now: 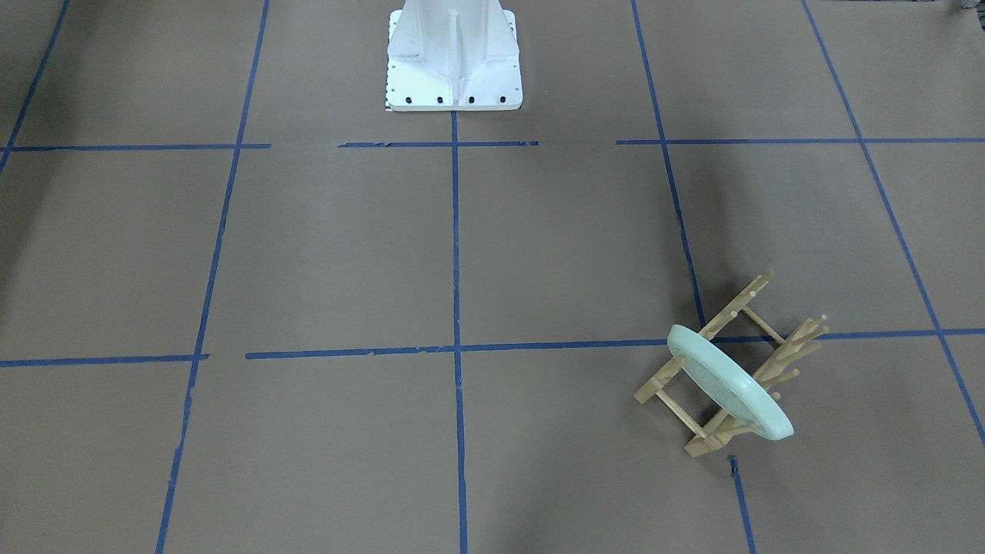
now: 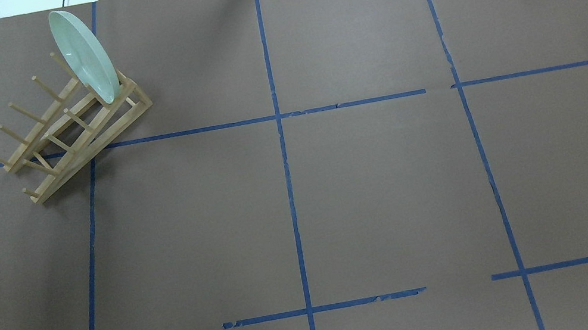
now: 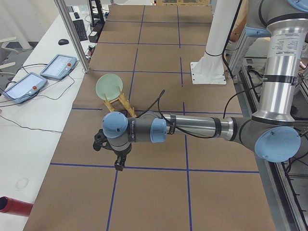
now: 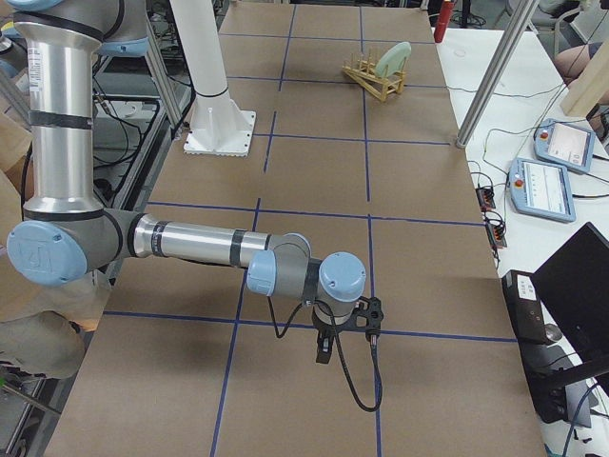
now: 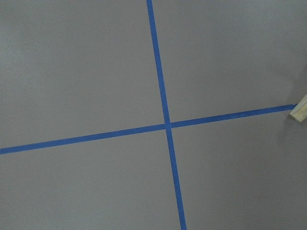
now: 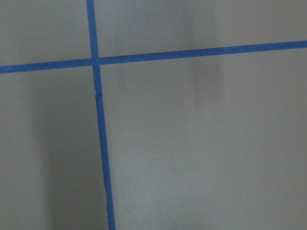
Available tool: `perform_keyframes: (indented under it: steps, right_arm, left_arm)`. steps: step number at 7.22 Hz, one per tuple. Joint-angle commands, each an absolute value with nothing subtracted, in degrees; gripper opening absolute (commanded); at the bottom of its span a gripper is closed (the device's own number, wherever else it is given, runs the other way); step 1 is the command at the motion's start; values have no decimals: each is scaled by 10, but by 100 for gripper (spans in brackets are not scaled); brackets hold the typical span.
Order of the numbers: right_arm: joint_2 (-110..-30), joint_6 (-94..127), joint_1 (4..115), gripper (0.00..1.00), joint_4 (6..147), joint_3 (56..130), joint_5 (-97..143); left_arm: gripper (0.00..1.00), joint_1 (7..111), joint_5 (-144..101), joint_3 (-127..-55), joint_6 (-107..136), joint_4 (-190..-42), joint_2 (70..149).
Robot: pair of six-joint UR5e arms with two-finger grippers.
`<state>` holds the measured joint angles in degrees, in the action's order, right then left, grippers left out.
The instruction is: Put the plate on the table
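The pale mint-green plate stands on edge in the wooden peg rack on the brown table. In the overhead view the plate leans in the rack at the far left. My left gripper hangs above the table, on the near side of the plate and apart from it; I cannot tell if it is open. My right gripper is far from the plate, over the opposite end; its state is unclear. The left wrist view shows a rack corner.
The white robot base stands at the table's robot side. Control tablets and cables lie on the white bench past the table's far edge, by a metal post. A red cylinder lies on that bench.
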<state>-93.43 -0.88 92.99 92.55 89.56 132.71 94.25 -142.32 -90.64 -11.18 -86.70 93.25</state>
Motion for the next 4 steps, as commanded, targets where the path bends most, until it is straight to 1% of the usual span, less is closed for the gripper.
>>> perform_keyframes:
  steps: [1, 3, 4]
  right_arm:
    - [-934, -9, 930, 100, 925, 896, 1327]
    - [-934, -9, 930, 100, 925, 896, 1327]
    - [-934, -9, 930, 100, 925, 896, 1327]
  left_arm:
    - [100, 935, -1516, -918, 57, -895, 946]
    - [100, 877, -1513, -911, 343, -1098, 960]
    - [100, 845, -1512, -889, 472, -1178, 993]
